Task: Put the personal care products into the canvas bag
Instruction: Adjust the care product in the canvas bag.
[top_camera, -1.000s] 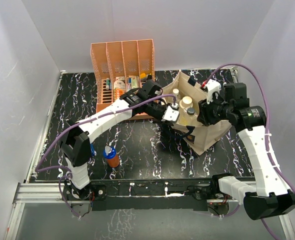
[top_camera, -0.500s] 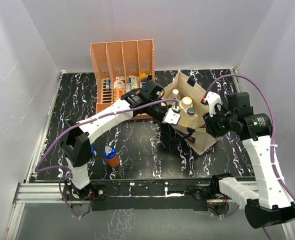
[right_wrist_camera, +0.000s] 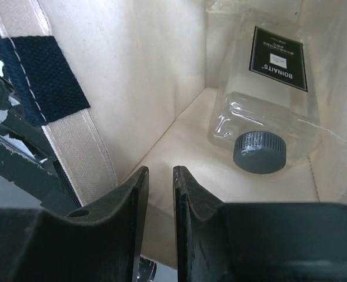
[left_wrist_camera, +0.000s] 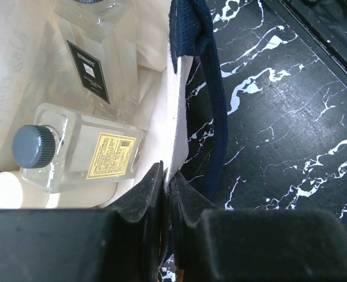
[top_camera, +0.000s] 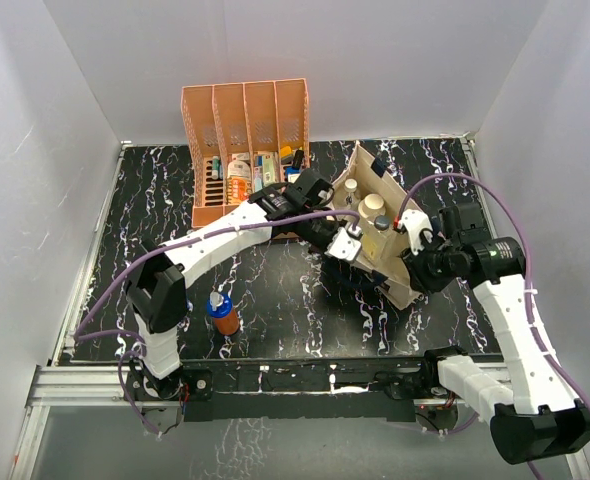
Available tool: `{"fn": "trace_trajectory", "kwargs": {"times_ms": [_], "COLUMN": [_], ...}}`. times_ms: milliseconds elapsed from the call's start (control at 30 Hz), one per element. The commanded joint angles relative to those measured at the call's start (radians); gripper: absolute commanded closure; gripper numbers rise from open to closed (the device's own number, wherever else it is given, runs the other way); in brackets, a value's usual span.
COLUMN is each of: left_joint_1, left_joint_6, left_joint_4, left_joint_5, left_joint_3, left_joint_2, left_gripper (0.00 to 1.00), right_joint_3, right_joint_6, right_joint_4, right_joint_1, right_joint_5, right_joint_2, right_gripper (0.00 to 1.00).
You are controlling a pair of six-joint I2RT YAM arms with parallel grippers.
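Note:
The cream canvas bag (top_camera: 393, 282) stands at centre right, mouth up, with several bottles inside. My left gripper (top_camera: 345, 244) is shut on the bag's near-left rim (left_wrist_camera: 174, 117), beside its navy strap (left_wrist_camera: 204, 88). In the left wrist view a clear grey-capped bottle (left_wrist_camera: 82, 154), a clear square bottle (left_wrist_camera: 94, 53) and a white cylinder (left_wrist_camera: 3, 191) lie in the bag. My right gripper (right_wrist_camera: 160, 171) is inside the bag with its jaws a narrow gap apart and empty, near the grey-capped bottle (right_wrist_camera: 267, 111). An orange-brown blue-capped bottle (top_camera: 222, 313) stands on the table at front left.
An orange four-slot file rack (top_camera: 245, 125) with small packs and pens stands at the back, left of the bag. White walls enclose the black marbled table (top_camera: 275, 300). The left arm stretches across the middle of the table.
My right gripper has moved nearer and down along the bag's right side. The bag's mouth has narrowed and shifted. My left gripper still holds the rim, in about the same place.

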Motion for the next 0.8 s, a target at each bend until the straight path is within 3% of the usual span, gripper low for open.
{"fn": "trace_trajectory", "kwargs": {"times_ms": [0, 767], "left_joint_1": [-0.009, -0.012], "left_joint_6": [0.108, 0.174], "left_joint_4": [-0.106, -0.112], "left_joint_5": [0.047, 0.074], "left_joint_3": [-0.026, -0.079], "left_joint_2": [0.023, 0.065], "left_gripper": [0.93, 0.93], "right_joint_3": [-0.048, -0.156], "right_joint_6": [-0.017, -0.015], "right_joint_4": [-0.041, 0.002], "right_joint_1": [-0.004, -0.004], "right_joint_5": [0.049, 0.07], "right_joint_2": [-0.021, -0.015], "right_gripper": [0.75, 0.72]}}
